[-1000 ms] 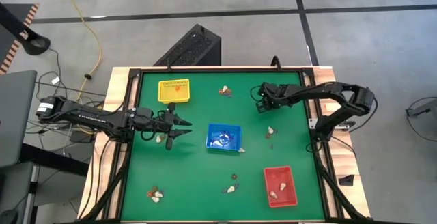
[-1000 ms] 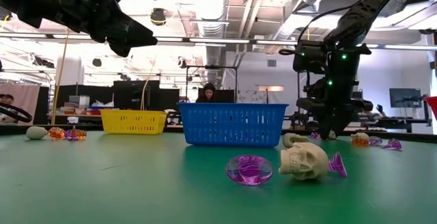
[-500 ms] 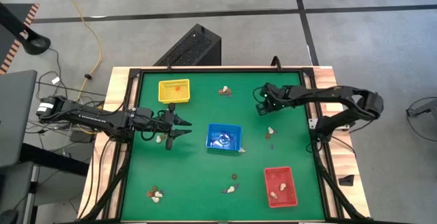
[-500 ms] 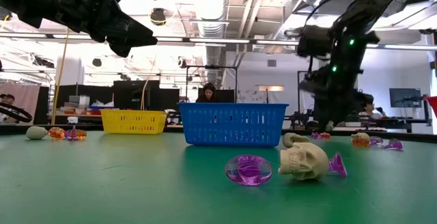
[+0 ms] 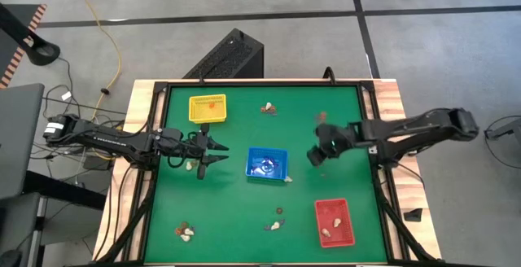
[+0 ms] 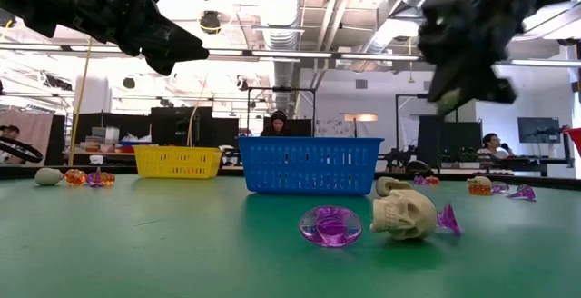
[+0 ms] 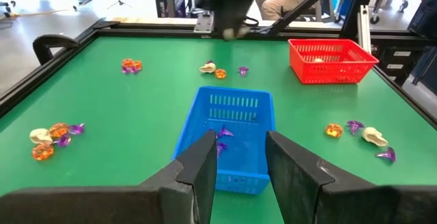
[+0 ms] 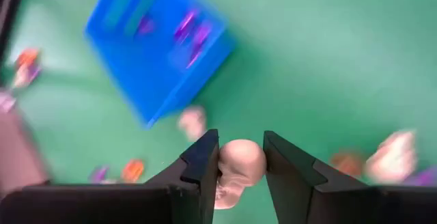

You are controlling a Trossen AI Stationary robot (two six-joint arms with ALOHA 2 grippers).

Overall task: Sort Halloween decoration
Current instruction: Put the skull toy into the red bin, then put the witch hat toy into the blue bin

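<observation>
Above the green table (image 5: 228,210), right of the blue tray (image 5: 267,163): the right gripper (image 8: 240,157) hangs there, clear of the surface.
Right gripper's hold: fingers closed on a cream skull (image 8: 237,166), pinched at its sides.
Landmark for the drop: the red tray (image 5: 335,222), already holding cream pieces, so likely the skull's home.
Key relation: red tray lies nearer the table's front edge than the gripper, just off to its side, with bare green between.
Nearer arm: the right one; the left gripper (image 7: 240,157) sits on the far side of the blue tray, fingers parted and empty.
Loose decorations: small clusters scattered around the blue tray.
</observation>
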